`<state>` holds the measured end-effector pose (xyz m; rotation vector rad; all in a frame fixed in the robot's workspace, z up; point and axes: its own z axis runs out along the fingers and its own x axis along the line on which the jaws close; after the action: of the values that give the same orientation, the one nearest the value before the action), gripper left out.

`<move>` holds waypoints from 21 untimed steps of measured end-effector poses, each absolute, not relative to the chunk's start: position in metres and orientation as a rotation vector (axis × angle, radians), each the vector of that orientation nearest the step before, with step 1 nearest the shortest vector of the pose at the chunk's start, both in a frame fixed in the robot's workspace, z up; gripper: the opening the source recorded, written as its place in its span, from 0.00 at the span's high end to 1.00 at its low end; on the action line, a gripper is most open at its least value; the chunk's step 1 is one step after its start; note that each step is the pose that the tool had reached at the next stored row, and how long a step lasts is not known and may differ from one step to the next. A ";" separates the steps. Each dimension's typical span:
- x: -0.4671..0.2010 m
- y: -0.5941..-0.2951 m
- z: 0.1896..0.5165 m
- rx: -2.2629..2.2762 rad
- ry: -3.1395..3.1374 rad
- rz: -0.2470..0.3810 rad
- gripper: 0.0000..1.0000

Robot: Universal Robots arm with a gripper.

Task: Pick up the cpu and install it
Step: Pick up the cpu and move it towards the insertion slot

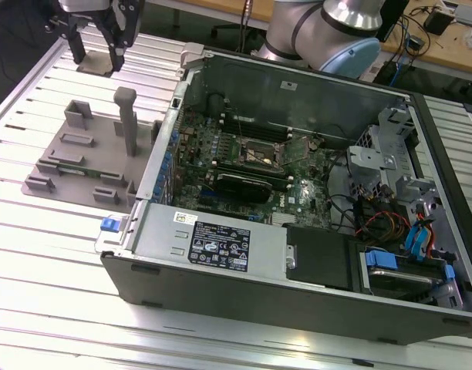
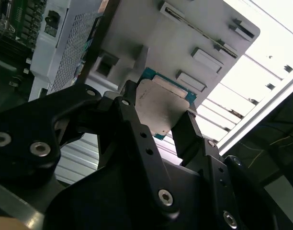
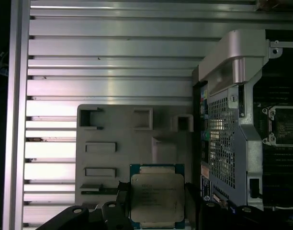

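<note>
Recorded the jaws as clenched on the cpu (image 2: 158,103), with one black finger (image 2: 185,134) pressed to each of two opposite edges. Confirmed in both wrist views: same grip, silver top toward the cameras, thin teal-green rim around it. Placed the cpu (image 3: 157,196) in the air, held above the grey fixture tray (image 3: 113,158) seen behind it, well apart from the socket (image 3: 283,127). In the exterior view, found the fingers (image 1: 116,50) raised well above the table (image 1: 51,262) and the tray (image 1: 74,166), at that view's upper left. Logged the tray as lying flat on the slatted aluminium table, with an upright grey post (image 1: 126,116) on it, just beside the open computer case (image 1: 298,262). Inside the case, noted the green motherboard (image 1: 313,166) with its square metal-framed socket (image 1: 261,154) near the middle and a long black heatsink block (image 1: 244,185) just beside that, on the nearer side in the exterior view. Saw the arm's grey-and-blue joint (image 1: 336,23) behind the case, at the exterior view's top.
</note>
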<state>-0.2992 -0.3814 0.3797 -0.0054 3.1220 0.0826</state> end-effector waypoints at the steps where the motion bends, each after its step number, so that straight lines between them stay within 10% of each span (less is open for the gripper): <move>1: -0.295 -0.381 0.380 -0.005 3.122 0.083 0.46; 21: -0.222 -0.382 0.380 -0.006 3.122 0.083 0.46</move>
<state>-0.2225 -0.3817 0.3796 -0.0055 3.1219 0.0826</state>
